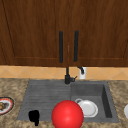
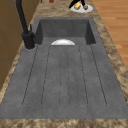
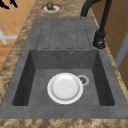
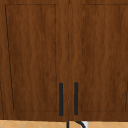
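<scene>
Speckled stone counter w/ a dark sink (image 1: 110, 100) set in it, wood cabinet (image 4: 32, 57) above. Red ball (image 1: 67, 114) is out in front of the sink, about mid-width, overlapping the near rim of the basin only in the front view.

Left hand (image 1: 33, 116) is out in front of the counter, toward the left, near the ball but apart from it. Can't tell if it's released or clenched; it grasps nothing I can see.

White plate (image 3: 65, 88) lies flat in the sink's basin, just behind the ball and beside the drain. Faucet (image 1: 67, 76) stands at the sink's back edge.

Food plate (image 1: 4, 105) is on the counter left of the sink. Second food plate (image 2: 81, 8) is right of the sink, w/ the right hand (image 2: 75, 3) just over it; grip can't be told.

Risks, as I judge them:
- Ball is round and smooth, so a sideways nudge from the left hand prob. knocks it aside.
- A low sweep leftward from the sink could clip the left food plate.
- Right hand so close over its plate could knock food off.
</scene>
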Tool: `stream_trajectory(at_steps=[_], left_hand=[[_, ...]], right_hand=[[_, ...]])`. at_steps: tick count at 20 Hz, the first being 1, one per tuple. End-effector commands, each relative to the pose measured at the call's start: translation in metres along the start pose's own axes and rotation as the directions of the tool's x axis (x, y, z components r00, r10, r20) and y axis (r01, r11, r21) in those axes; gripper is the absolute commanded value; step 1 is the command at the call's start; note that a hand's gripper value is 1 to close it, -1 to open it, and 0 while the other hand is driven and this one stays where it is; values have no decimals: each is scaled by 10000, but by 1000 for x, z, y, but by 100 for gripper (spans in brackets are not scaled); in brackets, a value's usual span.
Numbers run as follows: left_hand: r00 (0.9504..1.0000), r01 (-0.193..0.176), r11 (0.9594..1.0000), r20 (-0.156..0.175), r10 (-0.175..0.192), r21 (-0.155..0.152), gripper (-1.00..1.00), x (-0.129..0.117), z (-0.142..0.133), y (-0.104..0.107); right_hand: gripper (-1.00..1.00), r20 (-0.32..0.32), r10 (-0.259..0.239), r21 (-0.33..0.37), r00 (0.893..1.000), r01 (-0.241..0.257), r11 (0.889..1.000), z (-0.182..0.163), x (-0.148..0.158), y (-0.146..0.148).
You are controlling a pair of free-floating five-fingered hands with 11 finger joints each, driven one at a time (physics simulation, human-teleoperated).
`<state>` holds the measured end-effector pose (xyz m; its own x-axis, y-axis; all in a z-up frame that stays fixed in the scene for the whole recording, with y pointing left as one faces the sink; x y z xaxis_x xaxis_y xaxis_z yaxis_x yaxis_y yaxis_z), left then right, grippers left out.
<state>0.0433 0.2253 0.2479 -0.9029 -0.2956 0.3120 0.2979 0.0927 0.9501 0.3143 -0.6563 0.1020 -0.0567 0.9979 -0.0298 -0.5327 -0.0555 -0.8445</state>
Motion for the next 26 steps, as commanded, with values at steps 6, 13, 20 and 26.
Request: stream_trajectory(at_steps=[6, 13, 20, 26], left_hand=[[10000, 0, 10000, 0, 0, 0, 0, 0, 0, 0], [10000, 0, 10000, 0, 0, 0, 0, 0, 0, 0], [10000, 0, 10000, 0, 0, 0, 0, 0, 0, 0], [10000, 0, 10000, 0, 0, 0, 0, 0, 0, 0]], right_hand=[[100, 323, -458, -206, 9984, 464, 9987, -4, -8, -11], [100, 399, -679, -1590, 9969, 734, 9845, -5, -16, -23], [100, 295, -616, -1414, 9977, 652, 9878, 1, -21, -47], [100, 139, -722, -1043, 9973, 732, 9918, 9, -17, -89]])
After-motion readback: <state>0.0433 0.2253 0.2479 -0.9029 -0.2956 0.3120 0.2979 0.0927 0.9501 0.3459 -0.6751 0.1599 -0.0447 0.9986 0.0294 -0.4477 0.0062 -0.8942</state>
